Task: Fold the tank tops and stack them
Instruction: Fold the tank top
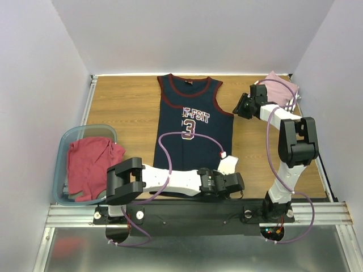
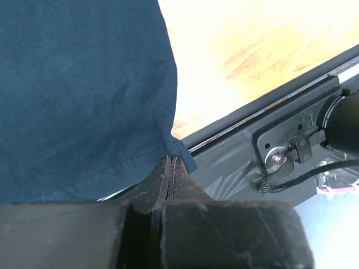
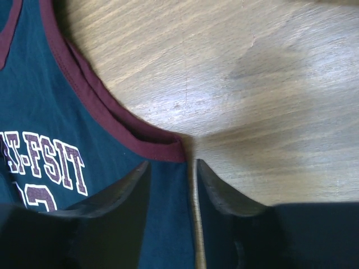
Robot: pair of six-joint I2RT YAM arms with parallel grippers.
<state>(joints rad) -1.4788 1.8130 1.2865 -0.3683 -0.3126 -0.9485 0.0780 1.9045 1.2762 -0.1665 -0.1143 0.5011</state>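
Top: navy jersey (image 1: 190,127) flat mid surface (image 1: 130,102), bare wood both sides; left arm (image 1: 170,181) low along near edge. L wrist: left claw (image 2: 170,168) clamped on jersey's hem corner by the rail (image 2: 263,112). R wrist: right claw (image 3: 173,174) partway apart, straddling jersey's side edge below armhole.
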